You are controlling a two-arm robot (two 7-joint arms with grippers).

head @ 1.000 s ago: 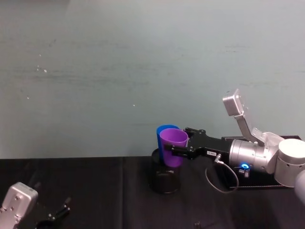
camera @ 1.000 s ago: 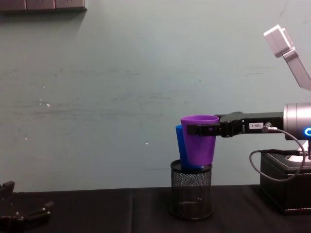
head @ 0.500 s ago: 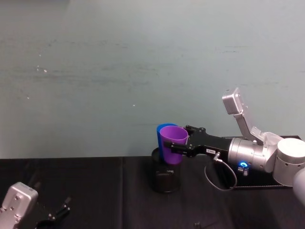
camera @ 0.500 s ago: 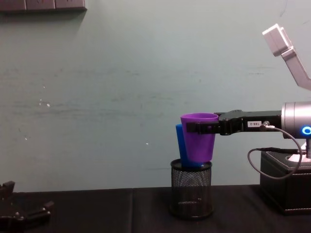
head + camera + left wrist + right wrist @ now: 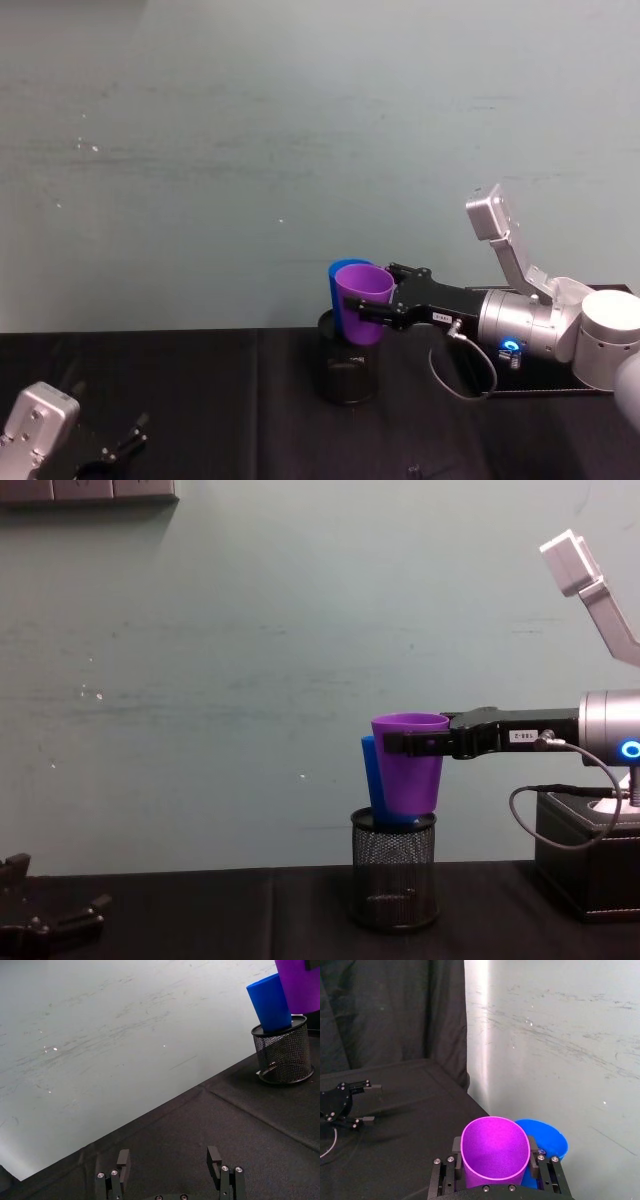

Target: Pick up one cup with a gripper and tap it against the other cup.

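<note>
Pale green wall at the back, black cloth over the desk (image 5: 180, 400), and we join this right where the two cups meet. Our right pincer (image 5: 375, 294) reaches in from the right with its flat jaws closed around the purple cup (image 5: 363, 303) just under the rim, holding it upright in the air. What's new? Against a second ago the purple cup has shifted a touch but come no higher: in the chest view its base was level with the rim of the mesh pen holder (image 5: 394, 875), and it still is. Over the last half second it has barely budged. The blue cup (image 5: 270, 1002) hasn't shifted at all; it stands on top of the mesh holder, just to the left of the purple one and nearer the wall. From the right wrist view the two rims sit side by side with no gap we can make out, though we can't say for certain that plastic is on plastic. So we judge the pick-up done and the carry done, with the tap either landing now or one small nudge to the left away. Our left pincer (image 5: 167, 1170) is parked low over the desk on the left, fingers spread, holding nothing
</note>
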